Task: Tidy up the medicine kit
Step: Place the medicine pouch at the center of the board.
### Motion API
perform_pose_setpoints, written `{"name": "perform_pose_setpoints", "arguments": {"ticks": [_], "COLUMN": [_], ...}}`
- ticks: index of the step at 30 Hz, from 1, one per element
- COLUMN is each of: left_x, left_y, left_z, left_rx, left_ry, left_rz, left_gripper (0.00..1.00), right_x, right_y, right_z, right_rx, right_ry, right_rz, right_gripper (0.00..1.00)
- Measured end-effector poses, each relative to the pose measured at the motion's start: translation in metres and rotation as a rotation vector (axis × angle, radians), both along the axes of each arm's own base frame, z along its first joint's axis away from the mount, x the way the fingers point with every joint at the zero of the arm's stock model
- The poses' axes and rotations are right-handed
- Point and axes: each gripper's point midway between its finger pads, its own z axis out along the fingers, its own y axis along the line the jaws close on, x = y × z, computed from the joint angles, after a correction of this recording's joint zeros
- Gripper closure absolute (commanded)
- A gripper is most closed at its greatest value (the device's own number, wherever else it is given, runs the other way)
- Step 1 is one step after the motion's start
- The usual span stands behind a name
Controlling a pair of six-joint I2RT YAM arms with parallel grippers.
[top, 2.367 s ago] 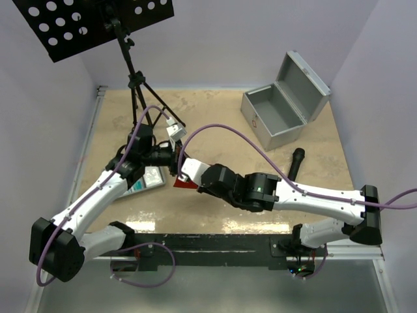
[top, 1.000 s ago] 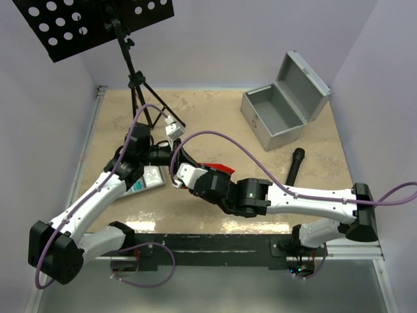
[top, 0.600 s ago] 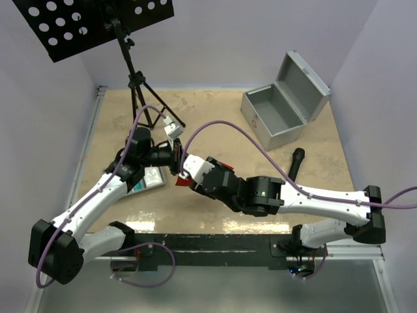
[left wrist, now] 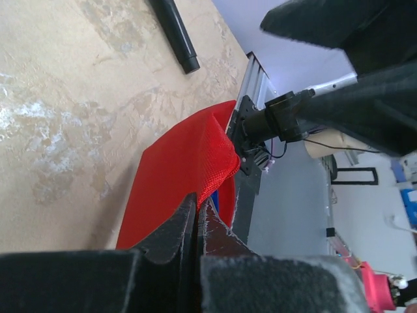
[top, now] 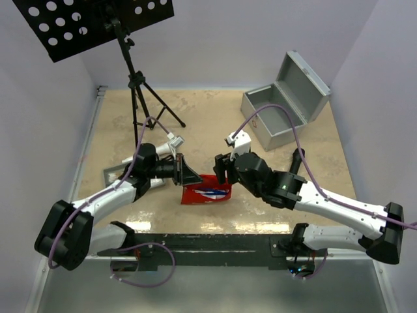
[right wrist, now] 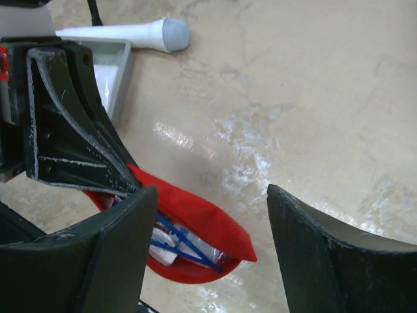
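Our right gripper (top: 223,173) has spread its jaws and swung back to the right, off the red mesh fabric pouch (top: 207,193). Our left gripper (top: 184,175), pinching the pouch's left edge, has come lower and nearer us. The pouch, formerly mostly hidden, now hangs uncovered above the beige table (top: 215,124).

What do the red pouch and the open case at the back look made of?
The red pouch looks like woven mesh fabric, matte: a fine weave shows in the left wrist view and it folds softly. The open case looks like metal, probably aluminium, satin silver-grey, with rigid flat walls; plastic cannot be ruled out.
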Motion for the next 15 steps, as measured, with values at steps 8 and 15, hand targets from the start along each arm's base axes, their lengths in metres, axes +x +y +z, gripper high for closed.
{"name": "perform_pose_setpoints", "arguments": {"ticks": [8, 15], "left_x": [0.012, 0.030], "left_y": [-0.003, -0.003], "left_z": [-0.034, -0.063], "left_rx": [0.054, 0.125], "left_ry": [0.100, 0.149], "left_rz": [0.034, 0.097], "left_gripper": [1.00, 0.85], "right_x": [-0.009, -0.010], "right_y": [0.003, 0.014], "right_z": [-0.026, -0.032], "right_rx": [0.084, 0.122], "right_ry": [0.079, 0.104], "right_rz": [0.007, 0.025], "right_gripper": [0.23, 0.24]}}
